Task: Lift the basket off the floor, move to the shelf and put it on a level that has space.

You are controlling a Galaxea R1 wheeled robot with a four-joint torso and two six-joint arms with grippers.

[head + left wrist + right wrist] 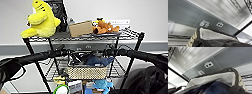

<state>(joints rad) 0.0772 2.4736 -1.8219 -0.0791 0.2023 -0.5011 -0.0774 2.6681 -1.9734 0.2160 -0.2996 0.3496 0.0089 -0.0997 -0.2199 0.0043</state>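
The cream-white basket (pixel 87 73) with black and blue cloth in it sits at the height of the shelf's second level (pixel 50 71), inside the black-posted wire shelf (pixel 136 48). Whether it rests on the grid or hangs just above it, I cannot tell. My left gripper (pixel 67 53) is at the basket's left end and my right gripper (pixel 108 53) at its right end, both just above the rim. The basket's dark braided rim and white liner (pixel 209 35) loom close in the left wrist view. The rim with blue cloth (pixel 218 78) is close in the right wrist view. The floor is hidden.
The top tier carries a yellow plush toy (pixel 41 18), a black bag (pixel 58 12), a cardboard box (pixel 80 28) and an orange plush (pixel 105 27). Below the basket lie a blue item (pixel 102 85) and other clutter. A grey wall with outlet plates (pixel 219 24) is behind. A dark bulky shape (pixel 150 80) stands at the right.
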